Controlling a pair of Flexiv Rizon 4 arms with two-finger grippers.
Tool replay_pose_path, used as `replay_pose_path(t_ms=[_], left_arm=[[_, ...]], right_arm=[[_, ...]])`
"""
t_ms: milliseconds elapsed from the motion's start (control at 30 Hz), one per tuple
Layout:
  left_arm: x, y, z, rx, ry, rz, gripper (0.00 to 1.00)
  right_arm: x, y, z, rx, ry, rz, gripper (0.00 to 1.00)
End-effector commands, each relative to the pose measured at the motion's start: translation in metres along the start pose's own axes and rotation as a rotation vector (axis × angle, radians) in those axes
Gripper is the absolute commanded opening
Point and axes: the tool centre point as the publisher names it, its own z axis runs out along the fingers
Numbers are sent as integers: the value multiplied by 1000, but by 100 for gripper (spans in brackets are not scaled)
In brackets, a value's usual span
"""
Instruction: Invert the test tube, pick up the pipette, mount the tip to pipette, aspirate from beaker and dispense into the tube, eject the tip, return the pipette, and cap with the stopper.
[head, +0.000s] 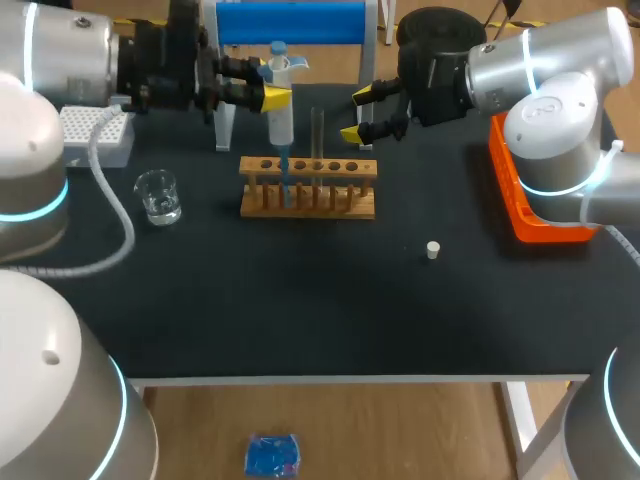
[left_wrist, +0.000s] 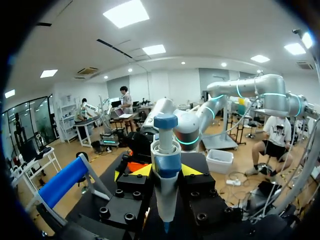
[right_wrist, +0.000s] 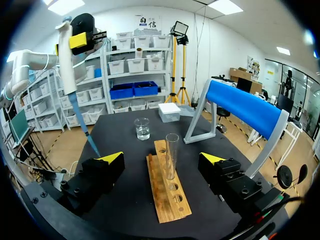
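By our rack (head: 308, 190) a beaker (head: 158, 195), stopper (head: 433, 250) well apart, our left gripper (head: 272, 90) clamping pipette (head: 280, 110) over rack, right gripper (head: 364, 112) wide beside tube (head: 317, 135).

Tabletop (head: 300, 300): matt black, no shine. Rack (head: 308, 203): bare wood, grain visible, unvarnished look. Test tube (head: 317, 135) and beaker (head: 158, 195): clear glass, smooth, glossy. Pipette (head: 281, 115): smooth plastic, white w/ blue parts, slight sheen. Stopper (head: 433, 250): pale, matt; material can't tell. Tray (head: 515, 195): orange plastic, glossy. My left gripper (head: 272, 85) and right gripper (head: 358, 114): matt black blocks w/ bolt heads, prob. metal; yellow tips smooth. My right arm (head: 560, 90): silver-grey shell, smooth, satin.
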Motion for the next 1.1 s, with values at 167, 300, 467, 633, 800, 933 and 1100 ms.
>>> replay_pose_path(t_ms=[167, 300, 467, 633, 800, 933, 1100], left_arm=[[7, 1, 30, 0, -25, -4, 0], [1, 6, 40, -17, 12, -16, 0], [-3, 9, 51, -24, 35, -26, 0], [-2, 12, 55, -26, 40, -31, 0], [1, 15, 57, -19, 38, -37, 0], [0, 18, 59, -21, 51, -62, 0], [0, 19, 61, -19, 61, -65, 0]], right_arm=[[0, -1, 0, -1, 0, -1, 100], [0, -1, 0, -1, 0, -1, 100], [0, -1, 0, -1, 0, -1, 100], [0, -1, 0, -1, 0, -1, 100], [0, -1, 0, -1, 0, -1, 100], [0, -1, 0, -1, 0, -1, 100], [0, -1, 0, -1, 0, -1, 100]])
